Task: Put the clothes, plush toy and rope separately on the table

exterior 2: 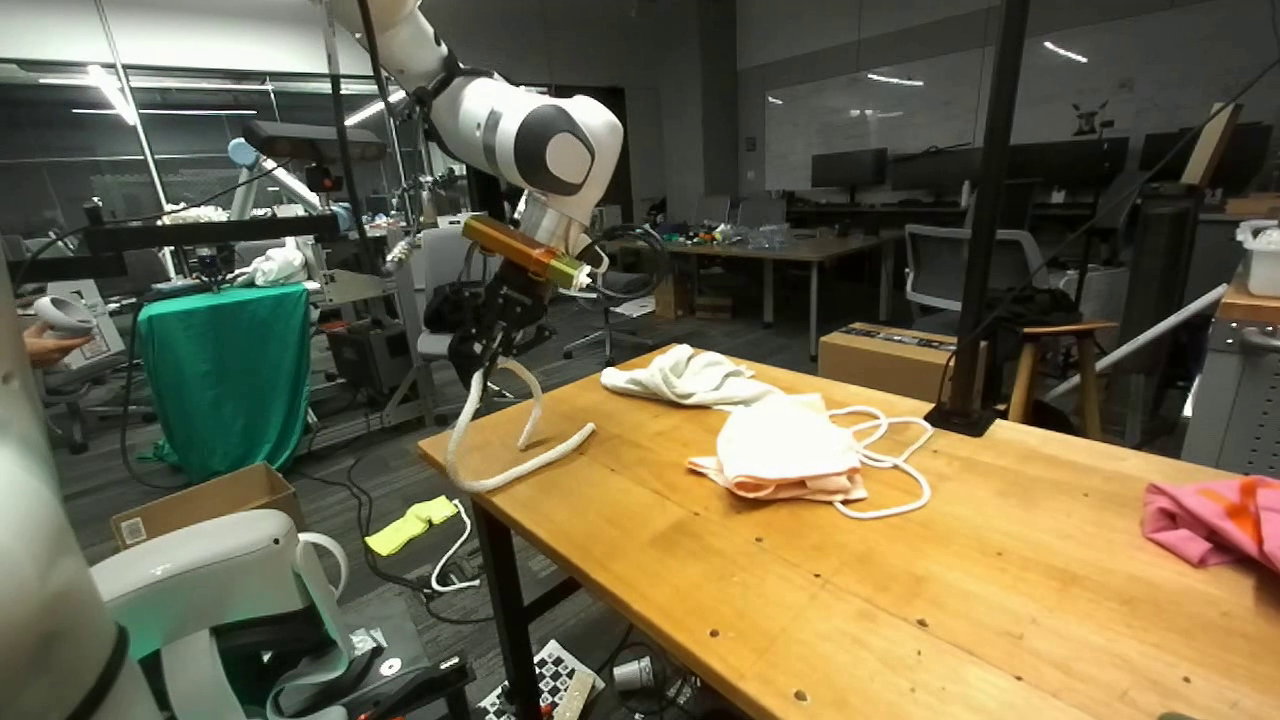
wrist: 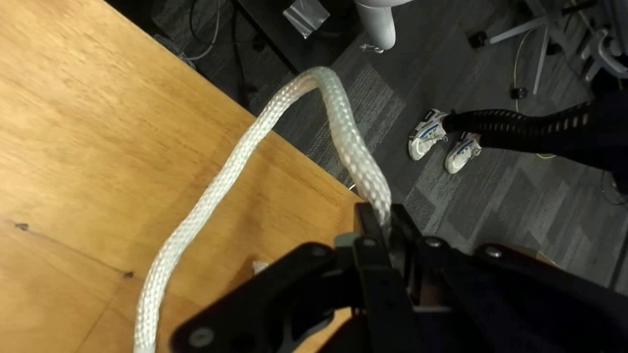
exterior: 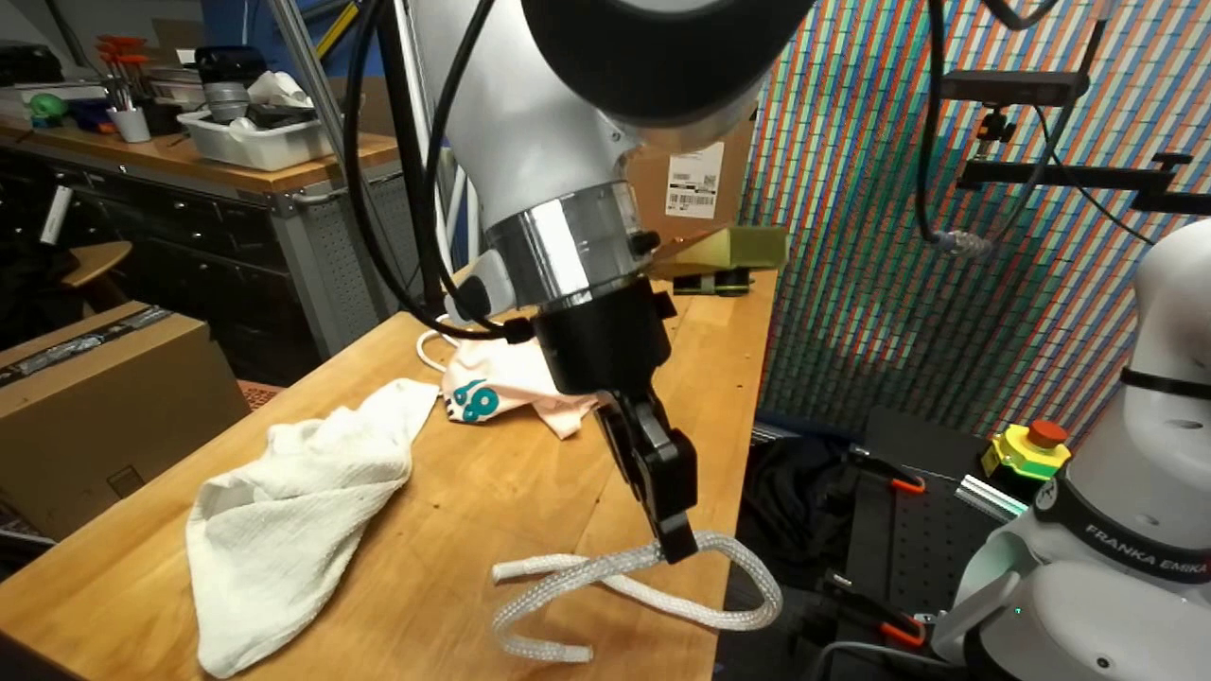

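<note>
One white braided rope (wrist: 216, 191), clamped tight between the fingers (exterior: 676, 534) right by the edge of the wooden surface (exterior: 482, 492). Loops out past that edge, with both loose ends back over the surface, can't really tell if touching. Further in: crumpled white cloth (exterior: 303, 506), just beside some teal-printed peach fabric (exterior 2: 785, 445) with a white cord (exterior 2: 882, 514). Well apart from those, in an exterior view, bunched pink cloth (exterior 2: 1205, 520), only partly visible.
</note>
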